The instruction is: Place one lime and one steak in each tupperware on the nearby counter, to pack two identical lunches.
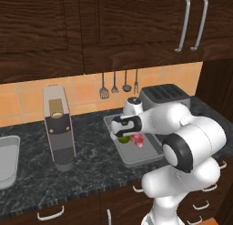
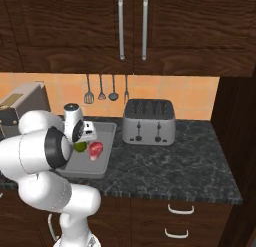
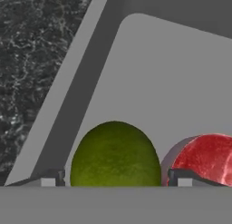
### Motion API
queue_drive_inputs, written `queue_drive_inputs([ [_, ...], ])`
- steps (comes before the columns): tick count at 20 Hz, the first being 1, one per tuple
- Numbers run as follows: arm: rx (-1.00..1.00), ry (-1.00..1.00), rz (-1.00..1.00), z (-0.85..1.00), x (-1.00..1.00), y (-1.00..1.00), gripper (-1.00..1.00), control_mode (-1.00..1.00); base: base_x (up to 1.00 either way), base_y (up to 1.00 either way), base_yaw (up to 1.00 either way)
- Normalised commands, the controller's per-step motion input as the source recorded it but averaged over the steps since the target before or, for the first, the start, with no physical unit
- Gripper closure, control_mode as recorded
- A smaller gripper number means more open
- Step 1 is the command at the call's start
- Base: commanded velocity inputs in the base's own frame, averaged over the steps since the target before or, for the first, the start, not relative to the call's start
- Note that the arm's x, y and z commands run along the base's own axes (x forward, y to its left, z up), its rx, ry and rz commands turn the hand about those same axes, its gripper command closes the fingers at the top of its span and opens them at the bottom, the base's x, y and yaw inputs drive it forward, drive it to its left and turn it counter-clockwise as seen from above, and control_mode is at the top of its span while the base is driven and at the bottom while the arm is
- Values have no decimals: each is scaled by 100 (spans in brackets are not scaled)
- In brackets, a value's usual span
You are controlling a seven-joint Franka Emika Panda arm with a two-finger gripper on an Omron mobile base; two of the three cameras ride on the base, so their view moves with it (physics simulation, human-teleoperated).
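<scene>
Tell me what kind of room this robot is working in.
A kitchen, rendered in simulation. A toaster stands on the black marbled counter, cooking utensils hang on the orange tiled wall, and dark wooden cabinets sit above.

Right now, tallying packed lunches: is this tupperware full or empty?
Neither: the tupperware holds one lime and one steak.

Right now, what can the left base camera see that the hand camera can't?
The left base view takes in the coffee machine, the toaster, the hanging utensils and a second grey tupperware. The hand view instead brings up close the two fingertips standing either side of the lime. Both show the lime, the red steak beside it, the grey tupperware and the marbled counter.
</scene>
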Motion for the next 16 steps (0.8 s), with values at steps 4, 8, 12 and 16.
queue_drive_inputs([
  [4,0,-6,0,46,-30,-3,-100,-100,0,0,0],
  [8,1,-4,0,57,-73,-21,-100,-100,0,0,0],
  [12,5,0,-4,26,-100,-57,-100,-100,0,0,0],
  [16,6,0,-5,22,-100,-54,-100,-100,0,0,0],
])
